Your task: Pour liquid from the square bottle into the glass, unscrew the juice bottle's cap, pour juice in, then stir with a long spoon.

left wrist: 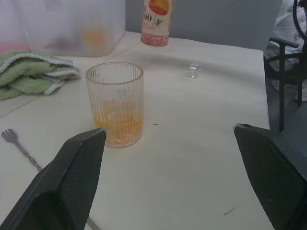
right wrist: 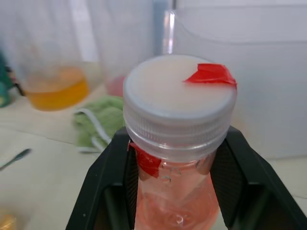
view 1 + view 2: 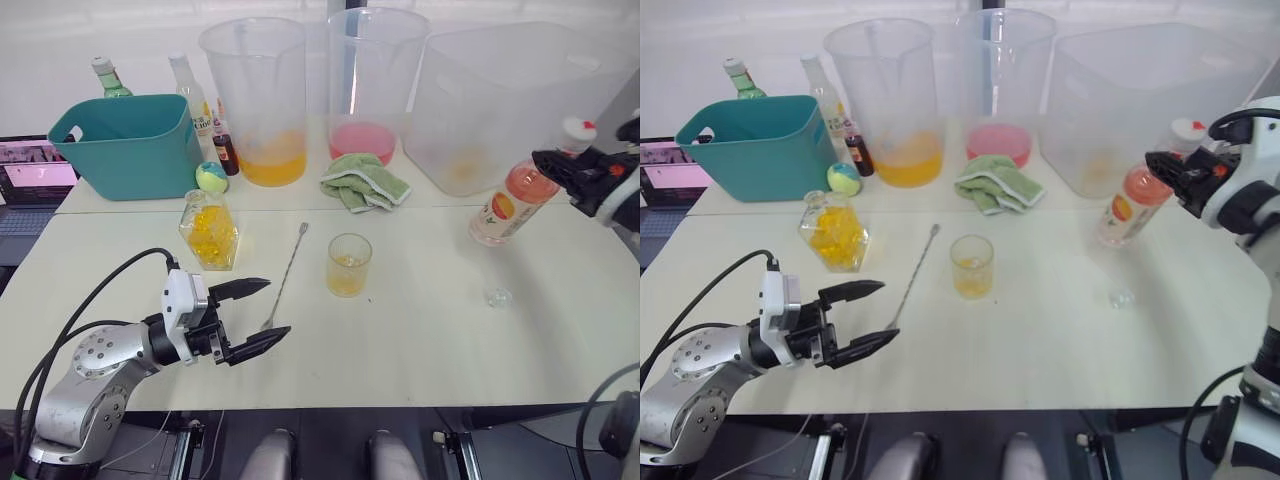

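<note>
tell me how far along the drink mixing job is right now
Done, it seems: the glass holds a little yellow liquid and the square bottle stands back on the table. In hand: the right gripper clamps the juice bottle at its neck, cap still on. Left: uncapping, pouring juice, stirring. The long spoon lies untouched near the open left gripper.

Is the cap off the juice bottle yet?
No, the cap sits on the juice bottle, whose neck is between the right gripper fingers.
</note>
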### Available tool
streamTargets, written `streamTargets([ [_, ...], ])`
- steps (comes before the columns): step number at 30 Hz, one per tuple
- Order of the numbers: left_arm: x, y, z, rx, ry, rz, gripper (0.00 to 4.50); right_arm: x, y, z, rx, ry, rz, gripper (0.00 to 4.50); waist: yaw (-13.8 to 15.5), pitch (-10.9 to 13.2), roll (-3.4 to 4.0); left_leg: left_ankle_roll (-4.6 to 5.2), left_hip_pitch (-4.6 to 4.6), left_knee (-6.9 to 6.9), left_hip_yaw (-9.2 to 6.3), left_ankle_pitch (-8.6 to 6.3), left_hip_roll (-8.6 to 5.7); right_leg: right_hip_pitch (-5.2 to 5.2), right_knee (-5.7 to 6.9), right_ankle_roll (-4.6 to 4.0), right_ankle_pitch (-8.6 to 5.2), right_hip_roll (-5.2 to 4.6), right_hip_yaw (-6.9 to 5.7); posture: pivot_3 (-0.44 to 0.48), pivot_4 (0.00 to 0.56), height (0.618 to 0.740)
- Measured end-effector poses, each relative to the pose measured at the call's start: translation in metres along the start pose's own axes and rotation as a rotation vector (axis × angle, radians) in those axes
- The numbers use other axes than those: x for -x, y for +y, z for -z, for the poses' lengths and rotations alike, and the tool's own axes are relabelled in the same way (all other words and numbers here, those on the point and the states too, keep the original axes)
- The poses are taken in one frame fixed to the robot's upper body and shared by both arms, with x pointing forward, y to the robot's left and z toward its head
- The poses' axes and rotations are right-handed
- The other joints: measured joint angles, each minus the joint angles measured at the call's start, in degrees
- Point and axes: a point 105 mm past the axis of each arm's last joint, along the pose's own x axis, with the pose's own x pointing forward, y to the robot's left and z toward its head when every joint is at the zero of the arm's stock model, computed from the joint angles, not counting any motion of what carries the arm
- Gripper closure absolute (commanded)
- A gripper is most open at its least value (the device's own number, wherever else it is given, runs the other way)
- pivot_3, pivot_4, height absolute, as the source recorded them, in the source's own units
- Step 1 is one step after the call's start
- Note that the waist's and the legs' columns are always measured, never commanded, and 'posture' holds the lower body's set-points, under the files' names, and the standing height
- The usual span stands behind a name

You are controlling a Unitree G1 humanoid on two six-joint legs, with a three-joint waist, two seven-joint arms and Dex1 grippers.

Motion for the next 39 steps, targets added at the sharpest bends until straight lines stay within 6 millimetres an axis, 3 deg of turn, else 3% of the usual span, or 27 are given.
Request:
streamTargets([
  [3, -0.004, 0.003, 0.0, -0.005, 0.005, 0.028, 0.0, 0.013, 0.026, 0.004, -0.004, 0.026, -0.088, 2.97, 0.15, 0.0, -0.01, 0.0, 0.07, 0.02, 0.0, 0.0, 0.0, 0.09, -0.01, 0.0, 0.0, 0.0, -0.01, 0.0, 0.15, 0.738],
  [7, -0.01, 0.008, 0.0, -0.019, 0.017, 0.072, 0.0, 0.029, 0.084, 0.008, 0.016, 0.048, -0.317, 2.97, 0.18, 0.01, -0.01, 0.0, 0.11, 0.03, -0.02, 0.0, 0.0, 0.18, -0.03, 0.0, 0.0, 0.01, -0.04, 0.0, 0.15, 0.738],
  [11, -0.013, 0.007, 0.003, -0.007, 0.023, 0.119, 0.0, 0.038, 0.119, 0.016, -0.001, 0.065, -0.448, 2.97, 0.13, 0.02, -0.03, 0.0, 0.13, 0.03, -0.05, 0.0, 0.0, 0.19, -0.02, 0.0, 0.0, 0.01, -0.06, 0.0, 0.15, 0.738],
  [22, -0.018, 0.01, 0.002, -0.038, 0.041, 0.158, 0.0, 0.023, 0.202, 0.033, 0.01, 0.018, -0.646, 2.97, -0.15, 0.01, -0.06, 0.0, 0.14, 0.04, -0.1, 0.0, 0.05, 0.17, -0.03, 0.0, 0.0, 0.1, -0.07, 0.0, 0.15, 0.738],
  [30, -0.01, 0.009, 0.003, -0.042, 0.052, 0.139, 0.0, 0.012, 0.213, 0.069, 0.059, 0.071, -0.668, 2.97, -0.05, 0.01, -0.2, 0.0, 0.16, 0.06, -0.16, 0.0, 0.04, 0.16, -0.03, 0.0, 0.0, 0.1, -0.1, 0.0, 0.15, 0.738],
  [39, 0.018, 0.005, -0.002, -0.079, 0.086, 0.106, 0.0, 0.005, 0.209, 0.075, 0.05, 0.01, -0.724, 2.97, -0.1, 0.0, -0.24, 0.0, 0.46, 0.02, -0.14, 0.0, 0.21, 0.44, -0.09, -0.05, 0.03, 0.23, -0.09, 0.0, 0.15, 0.738],
])
